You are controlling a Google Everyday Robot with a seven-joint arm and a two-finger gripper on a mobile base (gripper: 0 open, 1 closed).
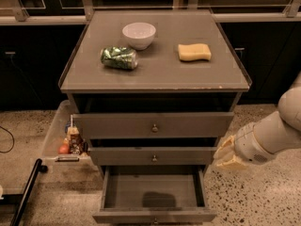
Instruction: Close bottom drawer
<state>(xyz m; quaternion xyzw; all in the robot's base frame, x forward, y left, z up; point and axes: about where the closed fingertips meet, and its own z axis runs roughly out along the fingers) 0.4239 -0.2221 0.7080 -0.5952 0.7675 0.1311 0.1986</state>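
The bottom drawer (155, 194) of the grey three-drawer cabinet is pulled far out and looks empty; its front panel (155, 216) sits at the bottom edge of the camera view. The two drawers above stand slightly out, each with a small round knob. My gripper (226, 155) is at the right of the cabinet, level with the middle drawer, at the end of the white arm that enters from the right. It touches nothing that I can see.
On the cabinet top lie a white bowl (139, 34), a crushed green can (119, 58) and a yellow sponge (194, 52). A clear bin (63, 135) with snacks stands on the floor at the left. A black pole (26, 192) leans at lower left.
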